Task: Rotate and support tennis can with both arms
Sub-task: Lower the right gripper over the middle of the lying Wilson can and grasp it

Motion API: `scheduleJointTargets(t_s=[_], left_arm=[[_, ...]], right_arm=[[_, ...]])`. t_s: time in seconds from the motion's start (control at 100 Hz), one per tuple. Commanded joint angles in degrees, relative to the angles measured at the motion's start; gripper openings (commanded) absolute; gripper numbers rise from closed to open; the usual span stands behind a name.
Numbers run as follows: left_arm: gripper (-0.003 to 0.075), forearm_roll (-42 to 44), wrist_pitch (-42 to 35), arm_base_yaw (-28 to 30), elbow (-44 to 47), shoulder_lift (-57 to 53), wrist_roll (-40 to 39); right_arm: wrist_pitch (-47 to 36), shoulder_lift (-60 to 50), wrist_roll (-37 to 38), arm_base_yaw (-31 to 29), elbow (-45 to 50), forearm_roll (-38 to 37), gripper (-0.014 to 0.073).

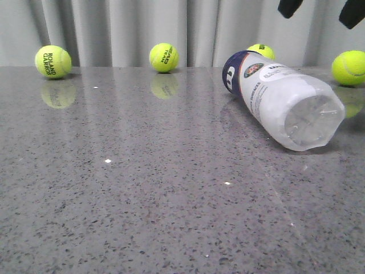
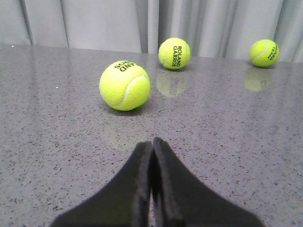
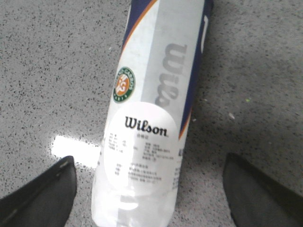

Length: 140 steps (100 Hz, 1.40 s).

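Observation:
The tennis can [image 1: 282,103] lies on its side on the grey table at the right, clear bottom end toward the camera, navy rim toward the curtain. In the right wrist view the can [image 3: 147,127] lies between my wide-open fingers, which do not touch it. My right gripper [image 1: 322,11] hangs open high above the can at the top right. My left gripper [image 2: 152,146] is shut and empty, low over the table, pointing at a tennis ball [image 2: 125,85]. It does not show in the front view.
Tennis balls stand along the curtain: far left [image 1: 53,61], middle [image 1: 164,57], behind the can [image 1: 261,51] and far right [image 1: 349,68]. The left wrist view shows two more balls farther back [image 2: 174,53] [image 2: 264,52]. Grey speckled table [image 1: 142,188].

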Motion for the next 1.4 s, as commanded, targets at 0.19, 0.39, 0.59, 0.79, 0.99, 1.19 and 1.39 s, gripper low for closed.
scheduleJointTargets(t_s=[0.19, 0.39, 0.59, 0.79, 0.99, 1.19, 1.39], left_arm=[[-0.0020, -0.4, -4.4, -0.2, 2.7, -1.9, -0.5], [-0.0020, -0.4, -4.4, -0.2, 2.7, -1.9, -0.5], [-0.0020, -0.4, -4.4, -0.2, 2.7, -1.9, -0.5], [-0.0020, -0.4, -4.4, -0.2, 2.7, -1.9, -0.5], [-0.0020, -0.4, -4.4, -0.2, 2.7, -1.9, -0.5], [-0.0020, -0.4, -4.4, -0.2, 2.7, -1.9, -0.5], [-0.0020, -0.4, -4.4, -0.2, 2.7, -1.9, -0.5]], right_arm=[[-0.2, 7.0, -0.2, 0.1, -7.9, 1.3, 0.0622], [1.4, 13.1, -0.2, 0.1, -11.7, 1.5, 0.0622], [1.3, 16.9, 0.7, 0.1, -12.7, 2.4, 0.0622], [1.4, 19.3, 0.7, 0.1, -12.7, 2.5, 0.0621], [1.4, 19.8, 0.7, 0.1, -12.7, 2.5, 0.0510], [1.7, 19.8, 0.7, 0.1, -12.7, 2.5, 0.0353], [4.3, 19.8, -0.9, 0.1, -16.0, 2.6, 0.0350]])
